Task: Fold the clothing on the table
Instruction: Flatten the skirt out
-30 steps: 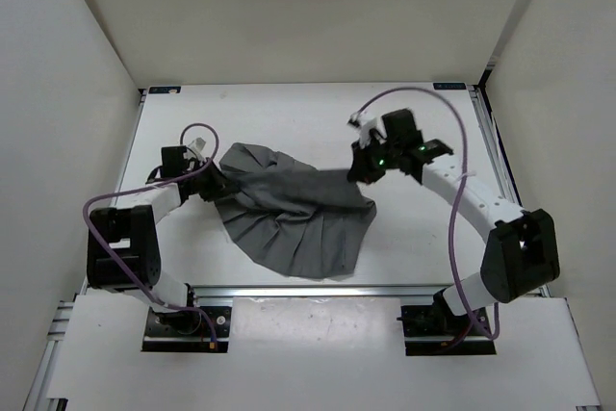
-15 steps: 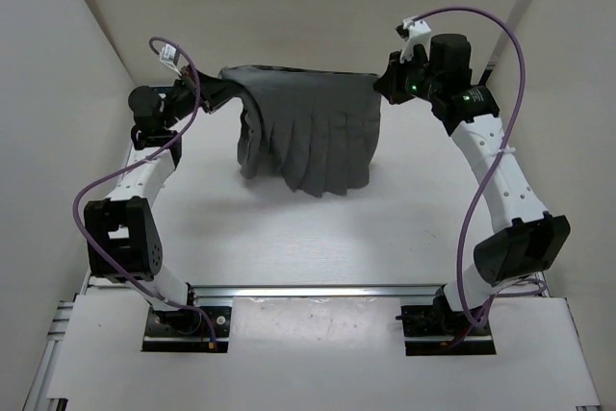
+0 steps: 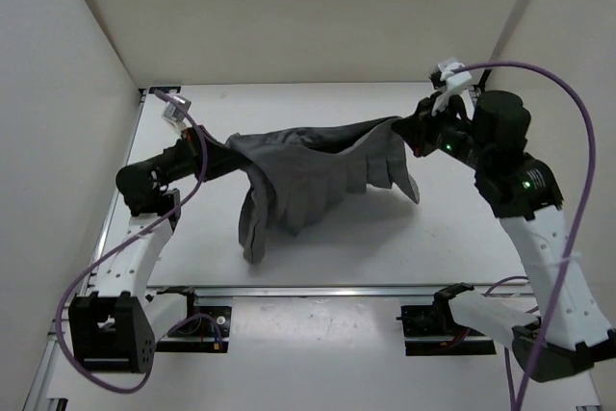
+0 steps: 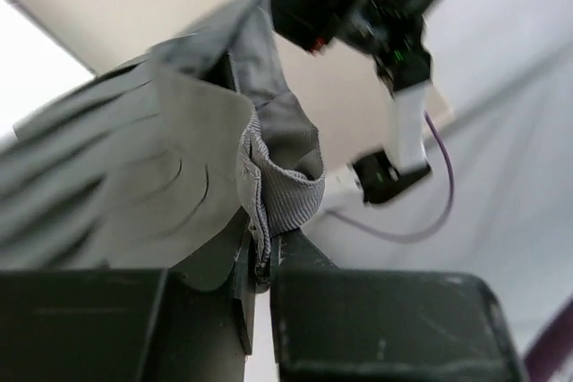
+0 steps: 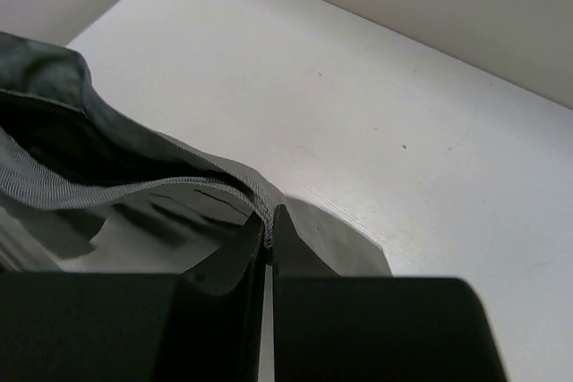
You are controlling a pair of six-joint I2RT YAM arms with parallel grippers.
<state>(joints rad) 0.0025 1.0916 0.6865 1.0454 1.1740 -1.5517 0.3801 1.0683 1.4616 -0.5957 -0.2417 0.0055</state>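
Above the white table (image 3: 385, 238) the clothing (image 3: 318, 175) is held spread, pinched by left gripper (image 3: 221, 158) and right gripper (image 3: 412, 132); lowering it flat for folding seems called for next

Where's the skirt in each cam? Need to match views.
Top external: skirt mid-frame, strung between left gripper and right gripper.
Left wrist: skirt fills left and centre, waistband pinched at bottom.
Right wrist: skirt at left, edge pinched bottom centre.
Shared landmark: right gripper, right of centre from above, top centre in left wrist, bottom centre in its own view.
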